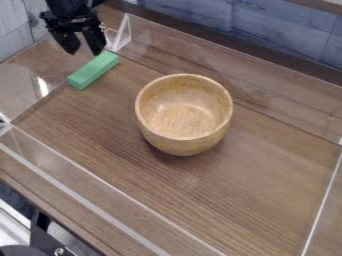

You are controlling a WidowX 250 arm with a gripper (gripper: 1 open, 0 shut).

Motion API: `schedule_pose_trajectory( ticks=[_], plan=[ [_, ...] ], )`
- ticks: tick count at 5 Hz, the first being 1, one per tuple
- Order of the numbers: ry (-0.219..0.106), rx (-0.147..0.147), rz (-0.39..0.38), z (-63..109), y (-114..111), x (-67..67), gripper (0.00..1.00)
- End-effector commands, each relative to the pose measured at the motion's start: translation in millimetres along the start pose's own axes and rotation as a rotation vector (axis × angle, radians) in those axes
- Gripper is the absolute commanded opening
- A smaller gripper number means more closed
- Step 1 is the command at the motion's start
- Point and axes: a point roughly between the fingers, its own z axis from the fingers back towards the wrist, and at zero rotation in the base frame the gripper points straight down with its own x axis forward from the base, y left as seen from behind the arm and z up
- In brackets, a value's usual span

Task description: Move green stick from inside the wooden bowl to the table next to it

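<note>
The green stick [94, 69] lies flat on the dark wood-grain table [201, 190], left of and behind the wooden bowl [185, 113]. Nothing shows inside the round tan bowl, which stands upright near the middle. My black gripper [79, 45] hangs at the upper left, just above the far end of the stick, pointing steeply down. Its fingers [64, 44] stand apart and hold nothing.
Clear acrylic walls [80, 195] edge the table on the near and left sides. A small clear triangular bracket [118, 38] stands right beside the gripper at the back. A blue padded surface runs behind the table.
</note>
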Motion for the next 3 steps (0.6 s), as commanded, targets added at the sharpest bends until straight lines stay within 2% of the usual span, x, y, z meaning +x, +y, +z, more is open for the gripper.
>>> schedule_pose_trajectory(
  ticks=[1,3],
  plan=[
    [-0.04,0.024,-0.018,11.4,-1.3,0.5,1.0],
    [-0.057,0.043,0.056,26.6,-0.5,2.3,1.0]
  ],
)
